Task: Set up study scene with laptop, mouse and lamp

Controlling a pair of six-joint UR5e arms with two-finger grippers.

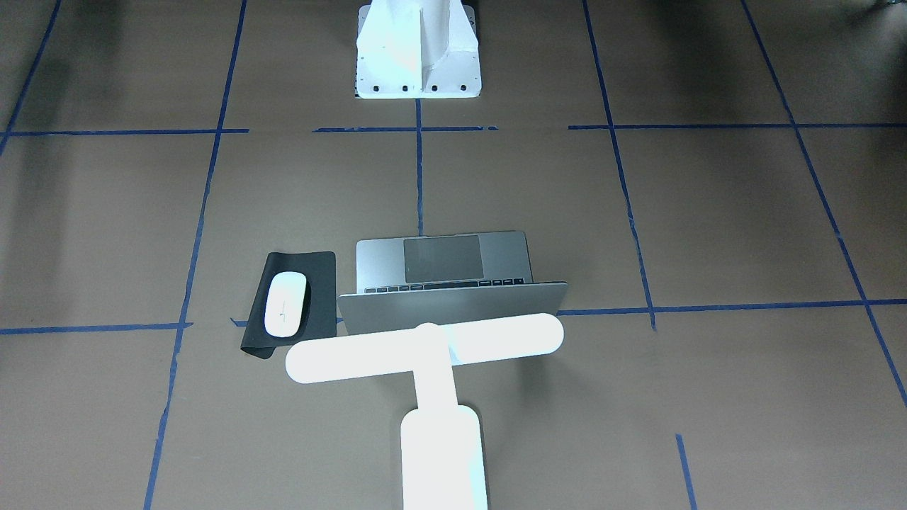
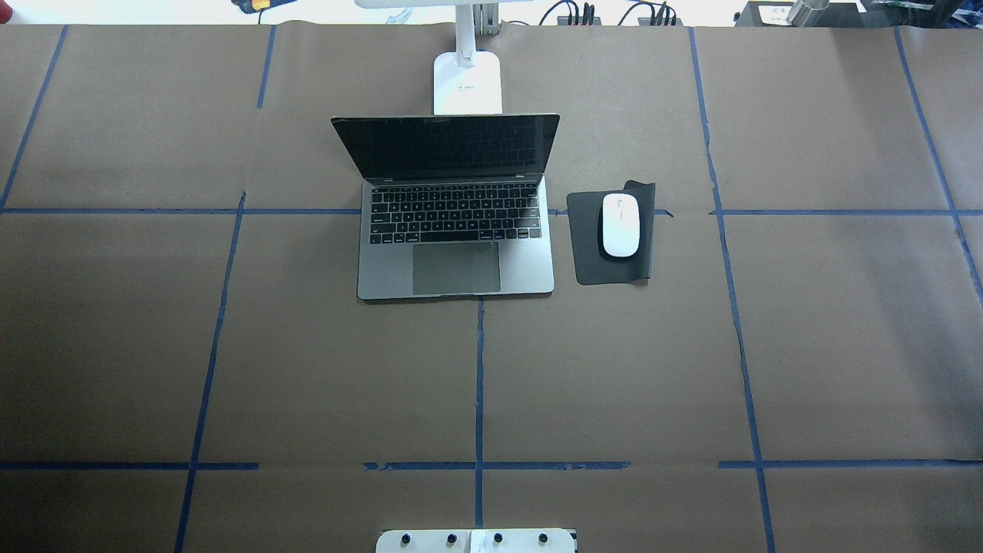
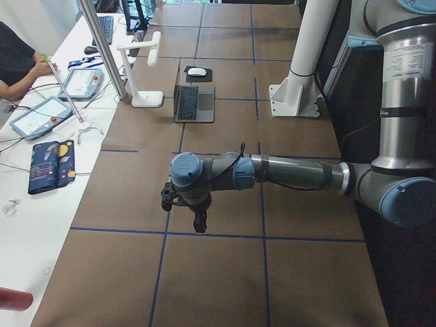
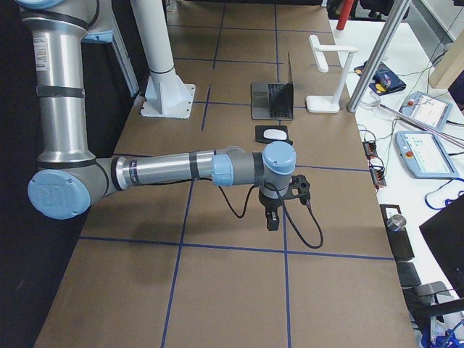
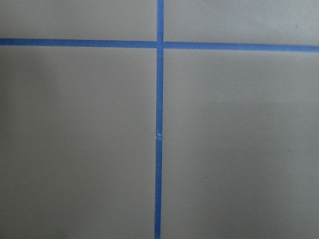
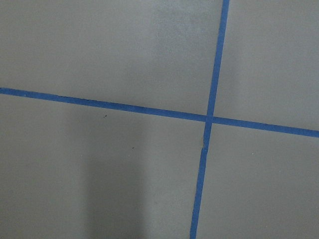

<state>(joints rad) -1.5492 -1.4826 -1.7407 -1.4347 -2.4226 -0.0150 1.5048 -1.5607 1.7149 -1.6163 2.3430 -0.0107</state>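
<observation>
Laptop point(image 2: 453, 207) screen toward robot; lamp point(image 1: 432, 354) bar crosswise

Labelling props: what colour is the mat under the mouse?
Plain black mat, with the white mouse on it. Shows best in the overhead exterior view.

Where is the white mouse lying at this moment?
In the overhead exterior view, the mouse lies on the black mat, just right of the open laptop, on the robot's right side.

A black mat point(image 2: 587, 250) lies on the brown table point(image 2: 115, 346) gridded with blue tape point(image 2: 479, 384).
</observation>
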